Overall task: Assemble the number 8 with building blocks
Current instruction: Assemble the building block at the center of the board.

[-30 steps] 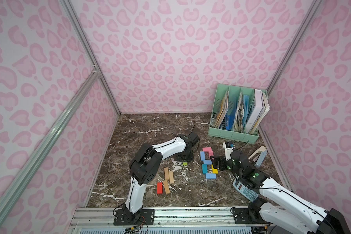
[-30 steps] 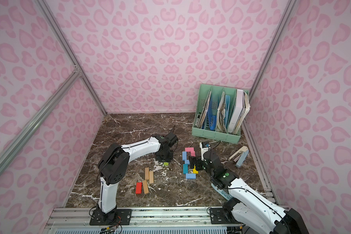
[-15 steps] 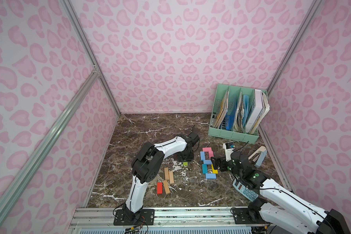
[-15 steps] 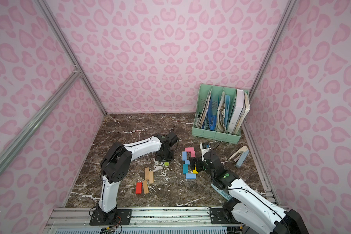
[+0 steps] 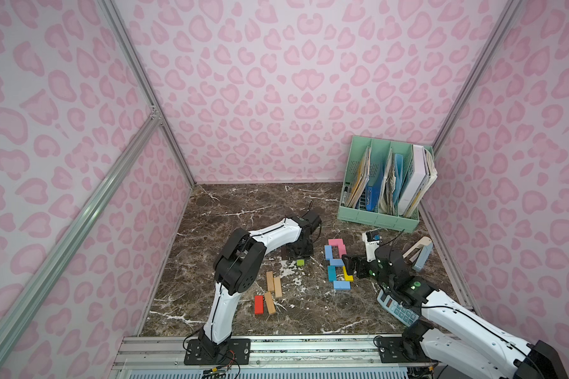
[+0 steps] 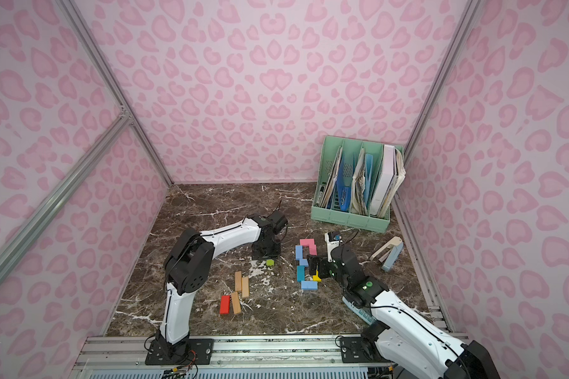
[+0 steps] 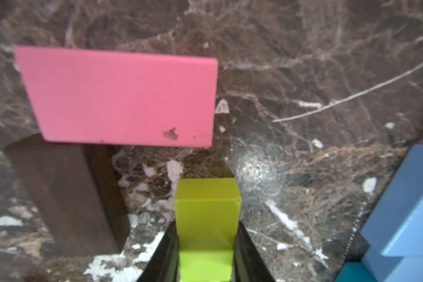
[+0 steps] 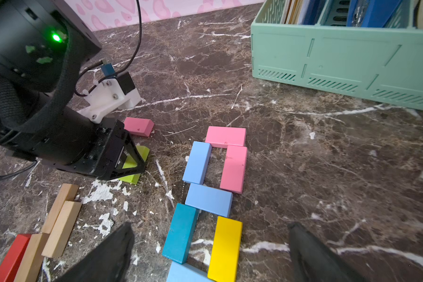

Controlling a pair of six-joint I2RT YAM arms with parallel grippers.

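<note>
1. L gripper (image 7: 206, 227) clamped on green block (image 7: 206, 195), beside loose pink block (image 7: 122, 97).
2. R gripper (image 8: 210, 227) wide open, empty, above yellow block (image 8: 226, 246) of 8 figure (image 8: 208, 200).
3. Tan blocks (image 5: 273, 284) + red block (image 5: 259, 304) grouped apart from it.

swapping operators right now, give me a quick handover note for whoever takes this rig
Left gripper: shut on the green block, down at the table, near a loose pink block and a dark brown block.
Right gripper: open, empty, above the lower loop of the 8.
Done: the 8 has all seven strokes, in pink, light blue, teal and yellow blocks.
Left: probably setting the green block as the upper right stroke of a second 8, then adding the rest. Three tan blocks and a red block lie unused.
</note>
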